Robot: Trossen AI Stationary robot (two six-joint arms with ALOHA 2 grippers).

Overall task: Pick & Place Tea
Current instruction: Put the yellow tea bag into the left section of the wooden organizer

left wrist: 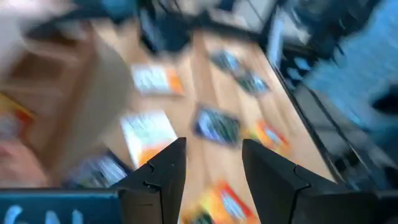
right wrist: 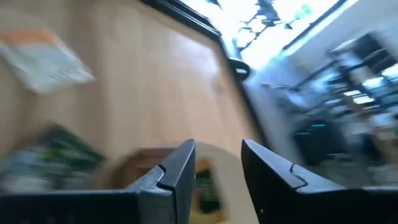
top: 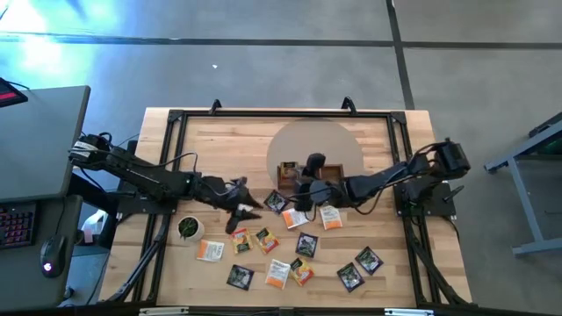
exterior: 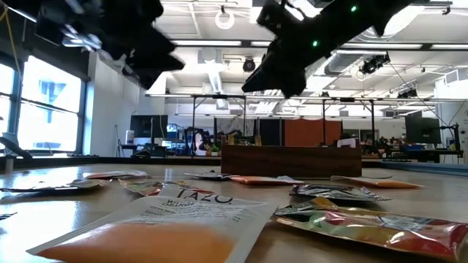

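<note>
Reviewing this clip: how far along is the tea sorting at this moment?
Early. At least one yellow-orange packet already lies in the wooden tray. Neither the left gripper nor the right gripper holds anything; both are open above the table. About a dozen tea packets remain scattered on the table.

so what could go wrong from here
Both hands are empty and open, close together over the packets: the left hand and right hand could collide. The tea packets lie close together near the wooden tray, so one grasp might lift two or push a neighbour aside.
</note>
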